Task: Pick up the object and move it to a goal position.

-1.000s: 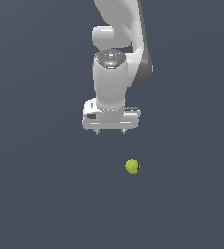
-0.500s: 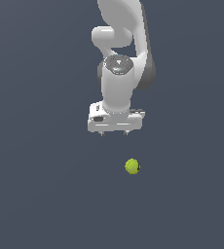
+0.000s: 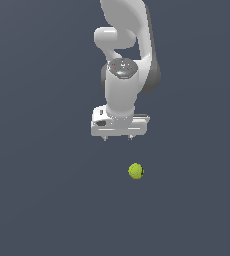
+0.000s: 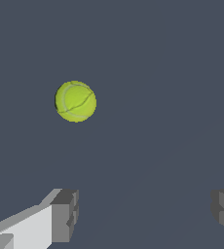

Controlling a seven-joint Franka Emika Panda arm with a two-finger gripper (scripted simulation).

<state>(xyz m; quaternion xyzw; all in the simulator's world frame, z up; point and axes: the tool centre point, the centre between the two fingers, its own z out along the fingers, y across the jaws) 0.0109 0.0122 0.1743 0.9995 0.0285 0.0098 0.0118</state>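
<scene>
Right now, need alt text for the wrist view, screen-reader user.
A small yellow-green ball with faint seam lines lies alone on a plain dark grey surface, ahead of the open gripper. Two grey fingertips frame the lower edge, spread wide apart, holding nothing and not touching the ball.

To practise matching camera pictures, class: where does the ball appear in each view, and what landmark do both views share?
Exterior view: the ball lies on the dark floor below the claw, a little toward the exterior view's right, apart from it.
Wrist view: the ball sits beyond the claw's two grey fingertips, nearer this one than the other, untouched.
Shared landmark: the open claw.
</scene>
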